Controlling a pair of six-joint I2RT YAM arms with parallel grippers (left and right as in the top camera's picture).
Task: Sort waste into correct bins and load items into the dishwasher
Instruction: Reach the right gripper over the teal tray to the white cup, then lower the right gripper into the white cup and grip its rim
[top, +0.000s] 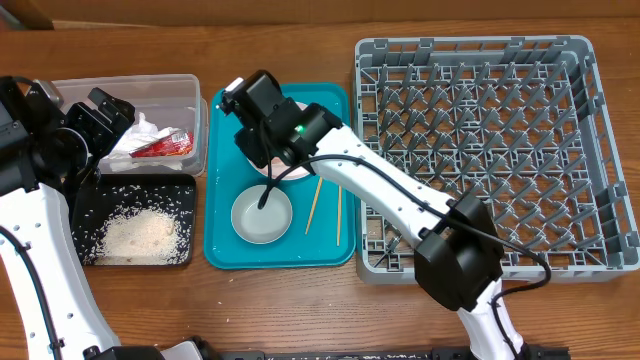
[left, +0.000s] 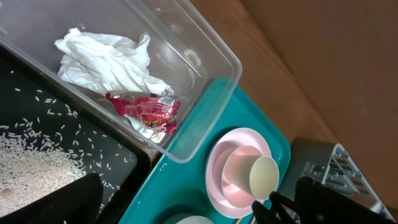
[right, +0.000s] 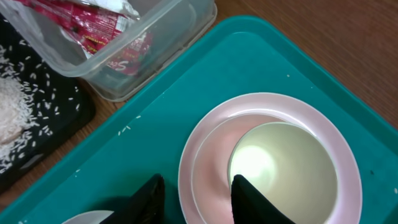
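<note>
The pink plate (right: 205, 134) lies at the back of the teal tray (top: 225, 250), with the small pink bowl (right: 214, 155) on it and the white cup (right: 283, 168) in the bowl. My right gripper (right: 198, 180) is open just above them, one finger outside the plate's rim and one at the cup's edge. The grey-green bowl (top: 262, 213) and two chopsticks (top: 313, 205) lie on the tray's front half. The red-and-white wrapper (left: 146, 112) lies in the clear tub (top: 190, 90). Rice (top: 135, 235) lies in the black tray (top: 185, 188). My left gripper (left: 193, 196) is open and empty above the tub's near corner.
The grey dish rack (top: 470, 45) stands at the right with nothing in it, touching the teal tray's right side. A crumpled white tissue (left: 106, 59) lies in the clear tub beside the wrapper. Bare wooden table runs along the front edge.
</note>
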